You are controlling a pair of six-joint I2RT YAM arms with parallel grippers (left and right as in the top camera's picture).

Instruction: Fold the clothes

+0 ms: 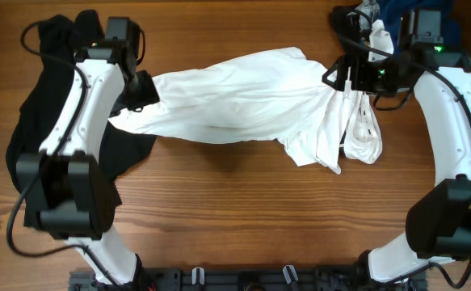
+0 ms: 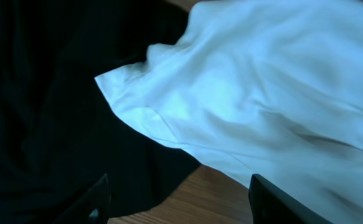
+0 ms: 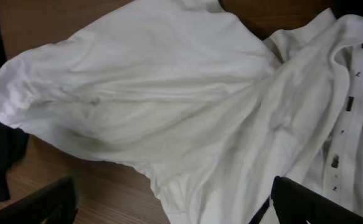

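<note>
Overhead, and the wooden table (image 1: 235,218) carries a white T-shirt (image 1: 243,105), crumpled into a long rope just on the 12 o'clock side of centre, running from 9 o'clock to 3 o'clock. A black garment (image 1: 37,105) sprawls at 9 o'clock under the left arm, touching the shirt's end. The left gripper (image 1: 145,90) hovers at that end, fingers spread, nothing pinched. The right gripper (image 1: 342,77) at 2 o'clock is likewise released, over the bunched end with the black stripe print (image 3: 349,102). Nothing lies flat yet, so I judge spreading comes first: each side takes one hemmed edge, not a wad of layers, then they draw apart, clear of the black cloth
</note>
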